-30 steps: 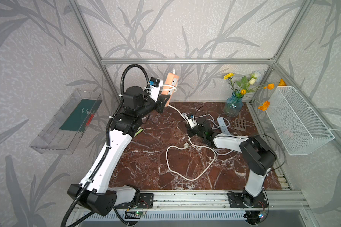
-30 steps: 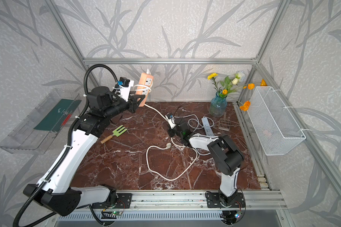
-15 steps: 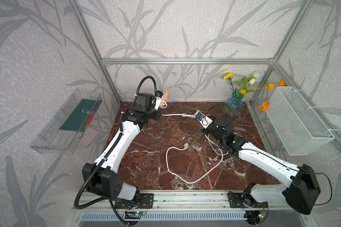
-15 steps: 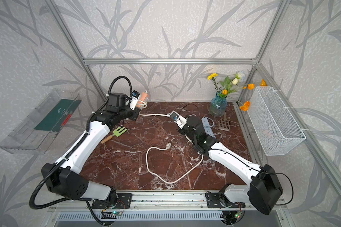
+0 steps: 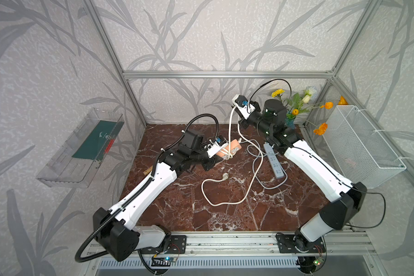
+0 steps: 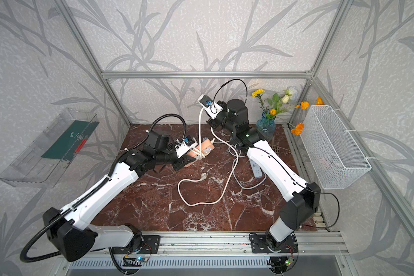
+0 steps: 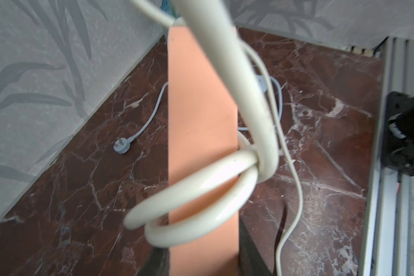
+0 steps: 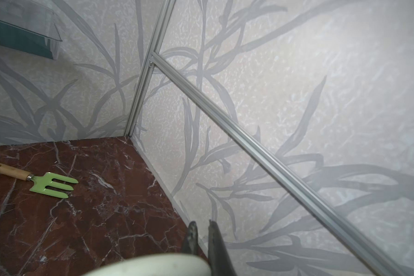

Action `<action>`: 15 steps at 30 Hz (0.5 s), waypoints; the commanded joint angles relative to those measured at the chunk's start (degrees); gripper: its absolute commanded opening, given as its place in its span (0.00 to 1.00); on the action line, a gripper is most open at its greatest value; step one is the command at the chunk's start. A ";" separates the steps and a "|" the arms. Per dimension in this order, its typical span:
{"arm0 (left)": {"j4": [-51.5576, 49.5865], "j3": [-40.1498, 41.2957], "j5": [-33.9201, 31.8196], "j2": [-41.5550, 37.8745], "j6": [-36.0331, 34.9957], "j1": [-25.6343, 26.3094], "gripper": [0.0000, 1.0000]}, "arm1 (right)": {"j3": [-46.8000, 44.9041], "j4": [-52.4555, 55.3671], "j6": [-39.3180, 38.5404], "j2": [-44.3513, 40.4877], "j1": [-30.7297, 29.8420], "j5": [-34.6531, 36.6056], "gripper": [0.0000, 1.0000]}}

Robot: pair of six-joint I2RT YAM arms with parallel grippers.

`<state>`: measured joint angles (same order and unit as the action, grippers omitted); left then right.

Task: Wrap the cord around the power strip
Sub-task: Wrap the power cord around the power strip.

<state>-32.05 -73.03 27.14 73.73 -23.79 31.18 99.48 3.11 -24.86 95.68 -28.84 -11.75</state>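
Since the top view half a second back, the right arm has swung up from its low reach and now stands raised just beside the blue vase (image 6: 265,125). The left arm has brought its load off the back wall, somewhat nearer the vase.

Task item: the power strip (image 7: 201,107) is a peach slab with flat faces, in matte rigid plastic. It is held clear of the surface (image 5: 225,215), well apart from the vase, with its free end angled toward the vase. The left end effector (image 7: 202,262) is clamped on one end, its jaws closed against the strip's two sides. I judge this keeps the rest of the body bare for winding.

The cord (image 7: 218,47) is thick and cream, with a glossy round jacket stiff enough to hold open loops. Two loose turns circle the strip near the clamped end, with gaps showing. From there it climbs to the right end effector (image 8: 202,225), whose jaws stand nearly together. The cord sits at their root, so I read it as pinched. The high lift presumably takes up slack for another turn. Beyond that it falls into a wide loop on the surface. Its plug (image 5: 225,176) lies free, well apart from the vase, so the wrap looks only part done.

Outward:
- A grey strip (image 5: 274,162) lies flat on the veined red-brown marble near the vase, and its thin lead crosses the cream one, a possible snag.
- A green garden fork (image 8: 53,185) lies well apart from the vase.
- A wire basket (image 5: 363,148) hangs on the wall near it.
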 commanded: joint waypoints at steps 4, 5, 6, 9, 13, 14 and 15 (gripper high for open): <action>5.00 -3.50 17.64 -3.15 3.07 2.50 0.00 | 6.28 1.61 13.09 11.62 5.17 -12.20 0.00; 7.78 -3.94 18.17 -3.31 4.94 2.22 0.00 | 5.35 1.22 14.24 12.87 5.20 -12.42 0.00; 11.62 -3.91 18.28 -3.64 6.90 1.62 0.00 | 3.61 -0.34 15.61 13.95 5.20 -12.35 0.00; 23.25 -4.01 18.36 -3.61 14.83 -2.10 0.00 | -3.05 -6.89 20.27 15.82 5.29 -11.09 0.00; 28.71 -5.99 13.63 -1.64 18.08 -4.86 0.00 | -9.46 -15.22 26.63 18.31 5.14 -9.07 0.00; 28.30 -6.93 11.89 -1.00 17.74 -4.83 0.00 | -10.13 -16.28 27.53 19.01 4.75 -8.11 0.01; 28.27 -7.71 10.12 -0.33 17.85 -4.87 0.00 | -10.85 -17.69 28.12 19.77 4.22 -7.05 0.03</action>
<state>-16.08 -75.13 35.20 74.81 -6.74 25.69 91.55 -9.98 -3.77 111.42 -25.54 -25.67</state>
